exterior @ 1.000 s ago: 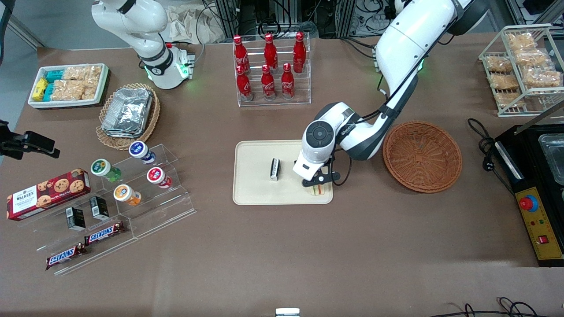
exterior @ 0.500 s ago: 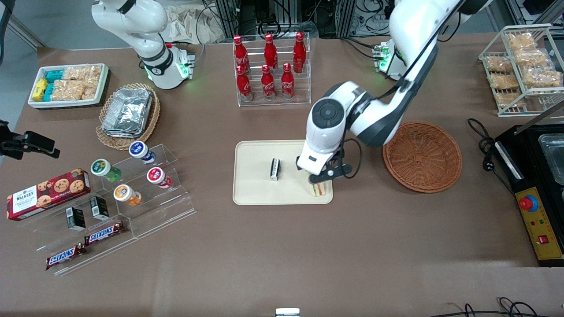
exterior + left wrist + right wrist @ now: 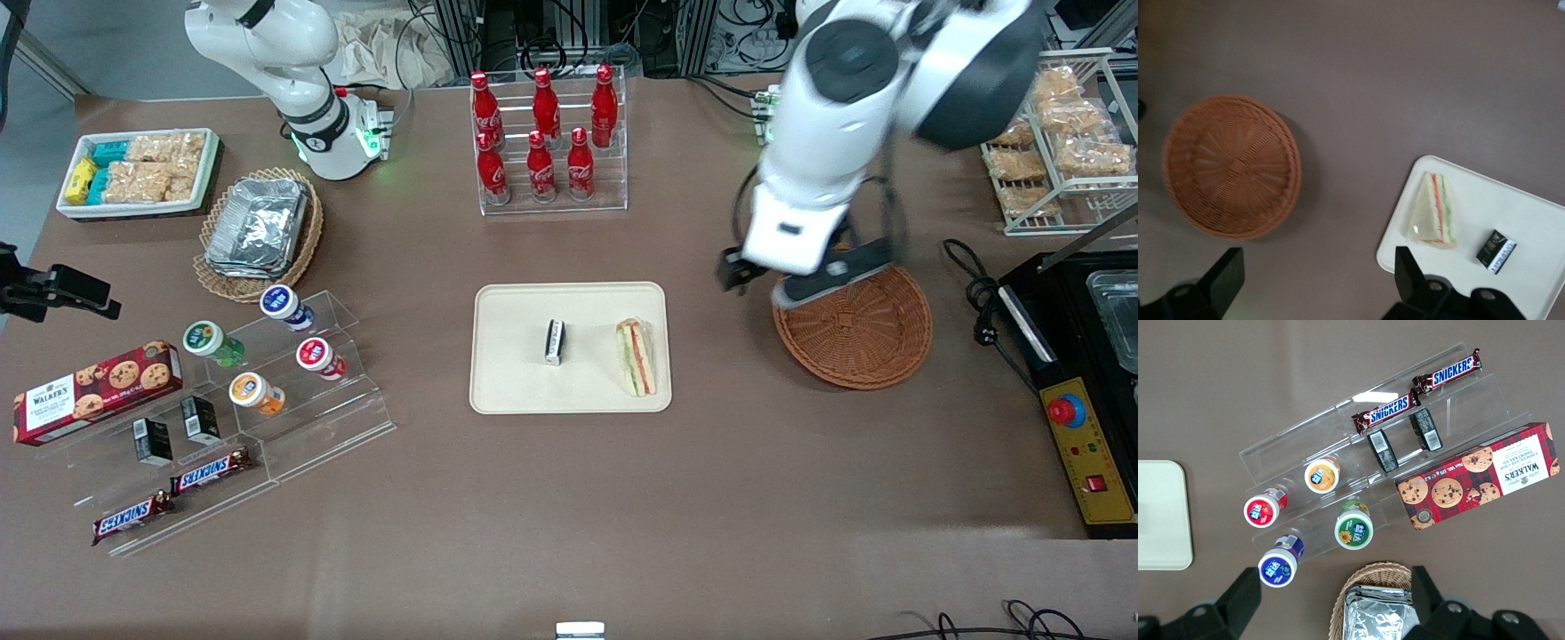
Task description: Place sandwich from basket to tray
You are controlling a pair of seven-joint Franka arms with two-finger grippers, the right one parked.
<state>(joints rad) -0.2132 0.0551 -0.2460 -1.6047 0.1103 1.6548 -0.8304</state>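
Gripper (image 3: 805, 284) fingers are being held apart with nothing in them, high over the basket (image 3: 853, 317); the sandwich (image 3: 637, 356) is lying near the tray (image 3: 511, 382) edge and could be knocked off

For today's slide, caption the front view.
Wrapped sandwich lies on the beige tray; open claw hangs above the wicker basket.

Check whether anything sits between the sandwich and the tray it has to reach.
Nothing does: the sandwich already lies on the tray, apart from the small black packet. The gripper is open, raised near the empty basket.
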